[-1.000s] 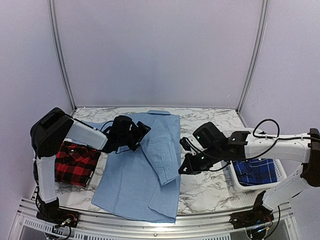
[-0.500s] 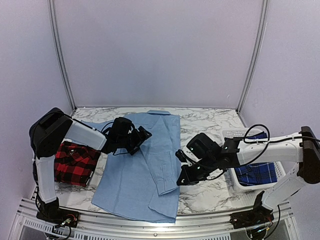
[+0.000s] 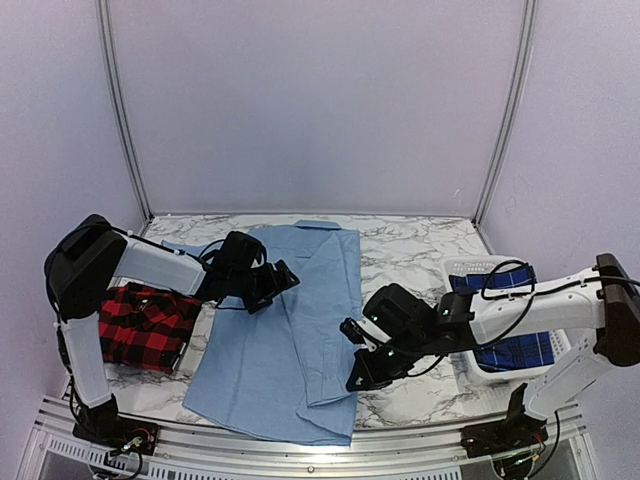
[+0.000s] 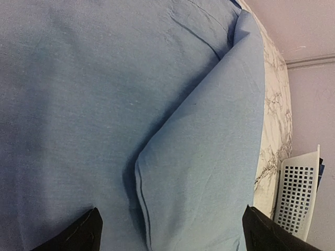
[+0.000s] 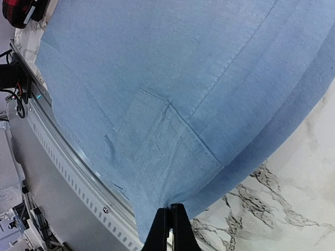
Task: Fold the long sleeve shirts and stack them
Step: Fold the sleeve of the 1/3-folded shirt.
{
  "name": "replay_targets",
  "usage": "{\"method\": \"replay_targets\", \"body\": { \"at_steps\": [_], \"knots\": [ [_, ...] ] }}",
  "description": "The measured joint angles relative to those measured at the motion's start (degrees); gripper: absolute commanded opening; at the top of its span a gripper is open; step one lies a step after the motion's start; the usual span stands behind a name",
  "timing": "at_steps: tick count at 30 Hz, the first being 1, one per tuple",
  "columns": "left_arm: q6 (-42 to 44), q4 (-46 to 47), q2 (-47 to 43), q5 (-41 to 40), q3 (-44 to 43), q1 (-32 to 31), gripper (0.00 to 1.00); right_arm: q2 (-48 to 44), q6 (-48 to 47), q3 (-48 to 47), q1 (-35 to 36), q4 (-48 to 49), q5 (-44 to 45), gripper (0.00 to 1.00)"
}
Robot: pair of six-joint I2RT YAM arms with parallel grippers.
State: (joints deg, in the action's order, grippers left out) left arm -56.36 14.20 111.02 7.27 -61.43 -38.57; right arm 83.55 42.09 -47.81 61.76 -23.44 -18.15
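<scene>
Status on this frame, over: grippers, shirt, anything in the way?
Left gripper open, over light blue shirt. Right gripper shut on its sleeve cuff. Nothing else lying on the shirt.

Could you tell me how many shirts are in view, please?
3: light blue shirt spread mid-table, red-and-black check shirt at left, dark blue plaid shirt in the white basket at right. The basket may hide more.

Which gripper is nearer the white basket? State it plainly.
Right. The right gripper sits just left of the white basket, pinching the light blue shirt's edge; the left gripper hovers over that shirt, farther left.
</scene>
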Motion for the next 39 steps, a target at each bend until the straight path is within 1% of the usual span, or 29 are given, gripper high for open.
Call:
{"method": "replay_targets", "body": {
  "at_steps": [5,19,20,21,24,26,28,31,33,37,39],
  "knots": [
    [2.1,-3.0,-1.9,0.0,0.0,0.0,0.96,0.1,1.9,1.2,1.9,1.2,0.0,0.0],
    [4.4,-5.4,-3.4,0.0,0.0,-1.2,0.97,0.1,5.4,4.1,5.5,3.7,0.5,0.0],
    [4.5,-5.6,-3.4,0.0,0.0,-1.2,0.97,0.1,5.5,4.2,5.6,3.7,0.6,0.04],
    [4.8,-5.6,-3.4,0.0,0.0,-1.2,0.97,0.1,5.5,4.2,5.6,3.6,0.8,0.12],
    [5.6,-6.1,-3.5,0.0,0.0,-1.3,0.97,0.0,5.6,3.8,5.6,2.5,2.3,0.47],
    [6.4,-6.7,-3.9,0.0,0.0,-1.3,0.97,-0.2,4.8,2.6,5.7,0.5,4.3,0.58],
    [7.3,-7.2,-4.6,0.0,0.0,-1.3,0.97,-0.7,3.9,0.7,5.2,-1.5,6.5,0.61],
    [9.0,-8.0,-6.1,0.2,0.0,-1.4,0.96,-2.7,2.1,-2.1,3.3,-3.3,9.7,0.59],
    [9.9,-8.3,-7.0,0.4,0.0,-1.4,0.95,-4.0,0.8,-3.2,0.8,-3.2,11.4,0.54],
    [12.1,-8.5,-8.7,1.3,0.0,-1.5,0.89,-4.8,-3.1,-5.3,-7.1,-0.4,14.2,0.28],
    [13.1,-8.6,-9.4,1.9,0.2,-1.5,0.86,-3.8,-5.2,-6.0,-11.3,2.9,14.0,0.2]
  ]
}}
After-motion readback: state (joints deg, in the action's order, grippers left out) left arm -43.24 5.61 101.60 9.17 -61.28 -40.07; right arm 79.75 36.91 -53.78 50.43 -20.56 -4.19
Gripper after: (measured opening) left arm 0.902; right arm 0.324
